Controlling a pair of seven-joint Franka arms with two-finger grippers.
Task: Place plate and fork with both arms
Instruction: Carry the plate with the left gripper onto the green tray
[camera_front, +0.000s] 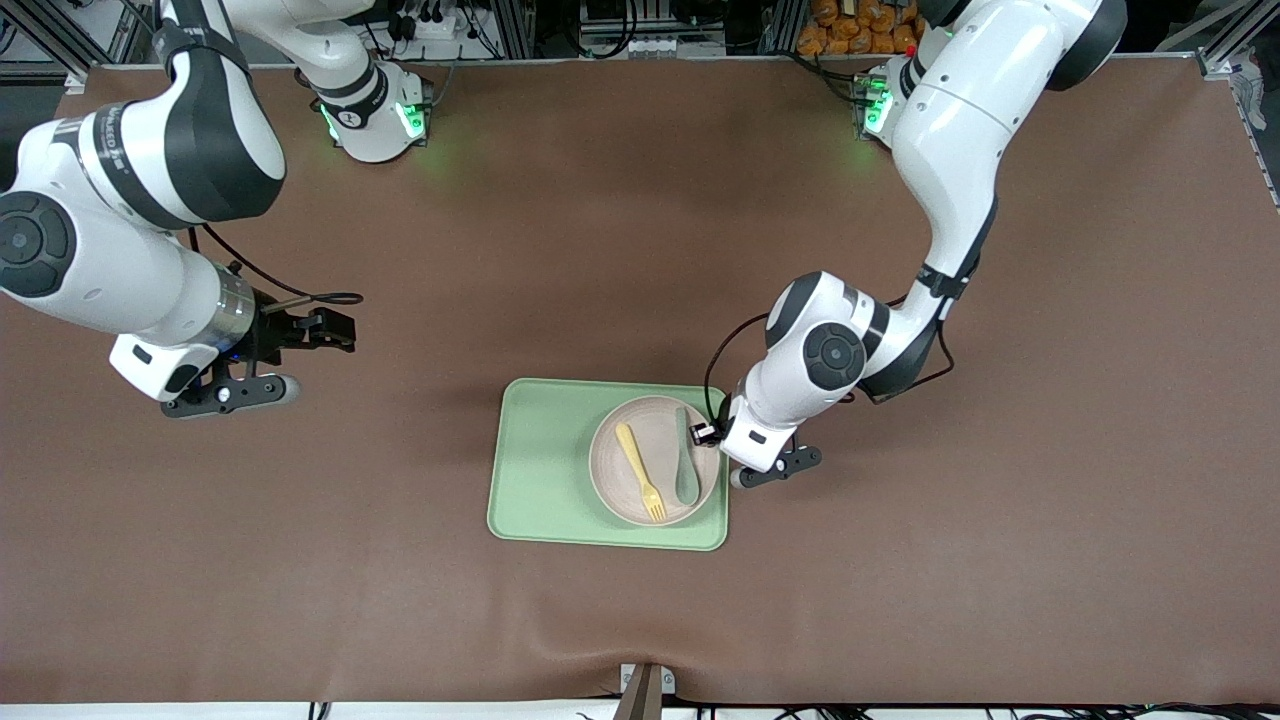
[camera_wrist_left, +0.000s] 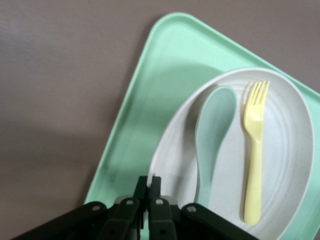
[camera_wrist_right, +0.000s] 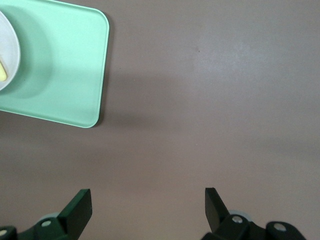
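The pale plate (camera_front: 612, 480) is held up over the light green tray (camera_front: 540, 460), at the tray's end toward the left arm. The yellow fork (camera_front: 640, 470) lies on the plate beside a grey-green spoon (camera_front: 686, 460). My left gripper (camera_front: 712, 432) is low at the plate's rim, on the side toward the left arm. In the left wrist view my left gripper (camera_wrist_left: 148, 181) is shut on the rim of the plate (camera_wrist_left: 285, 150), with the fork (camera_wrist_left: 255, 145) and spoon (camera_wrist_left: 215, 130) close by. My right gripper (camera_front: 335, 330) waits open and empty over bare table toward the right arm's end; it also shows in the right wrist view (camera_wrist_right: 147, 200).
The tray (camera_wrist_left: 165, 75) has bare room at its end toward the right arm. The right wrist view shows a corner of the tray (camera_wrist_right: 65, 65) and a sliver of the plate (camera_wrist_right: 7, 50). Brown mat lies all around.
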